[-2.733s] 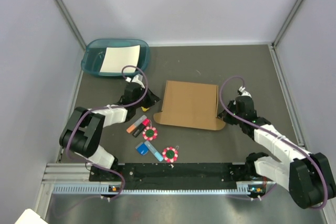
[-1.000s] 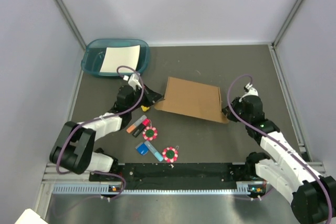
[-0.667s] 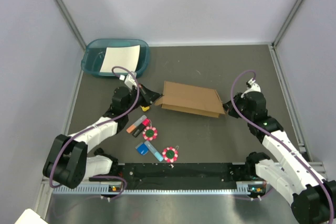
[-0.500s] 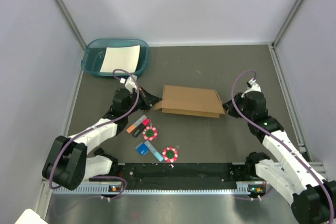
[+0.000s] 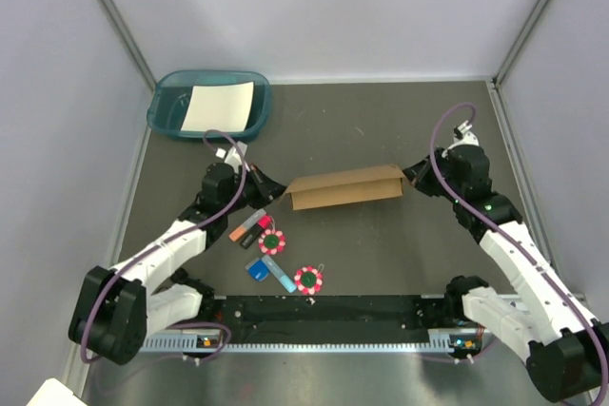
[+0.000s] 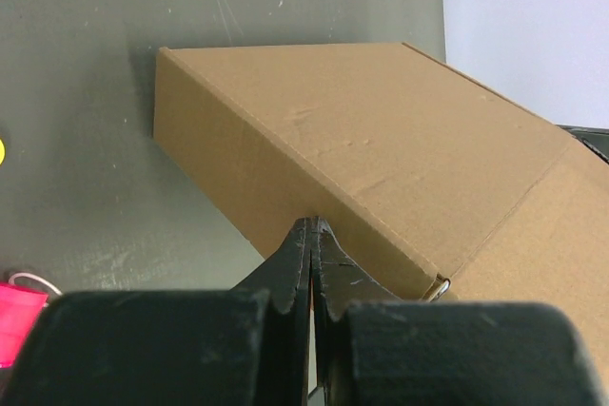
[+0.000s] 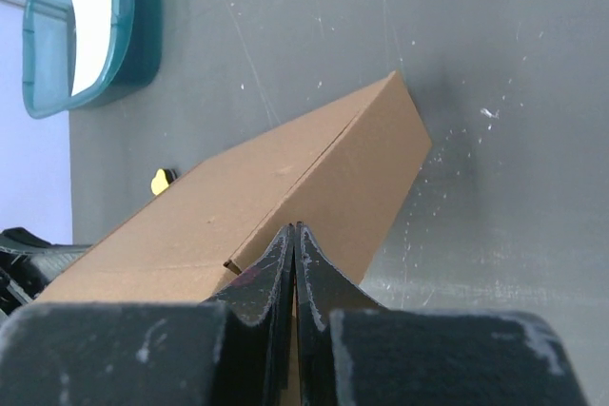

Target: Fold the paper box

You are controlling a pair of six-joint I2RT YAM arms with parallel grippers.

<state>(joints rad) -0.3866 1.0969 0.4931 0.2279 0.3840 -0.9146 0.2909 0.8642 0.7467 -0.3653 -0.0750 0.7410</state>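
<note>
On the dark table [image 5: 381,130], between your two arms, the paper box [image 5: 345,187] is standing tilted up on one long edge, with its broad brown face leaning and a narrow side wall showing from above.

Your left gripper [image 6: 312,227] is meeting the box at its left end. Both fingers are pressed flat together and the tips are touching the lower edge of a cardboard wall (the wrist view is not showing whether any ply of cardboard is lying between the pads). Your right gripper [image 7: 295,230] is doing likewise at the right end, with its fingers closed tight and the tips resting against the brown side face just beside a flap's edge.

The teal tray [image 5: 164,109] is sitting at the far left corner, well apart from the box, and is holding a white sheet [image 5: 217,106]. A cluster of markers [image 5: 249,227] is lying on the near side of the box, close to your left arm. One round red-and-green piece [image 5: 273,242] is lying just beside the markers, and another [image 5: 307,280] nearer the arm bases. A small blue item [image 5: 257,271] is lying between those two pieces. A small yellow object [image 7: 164,180] is peeking out past the box's left end in the right wrist view.
</note>
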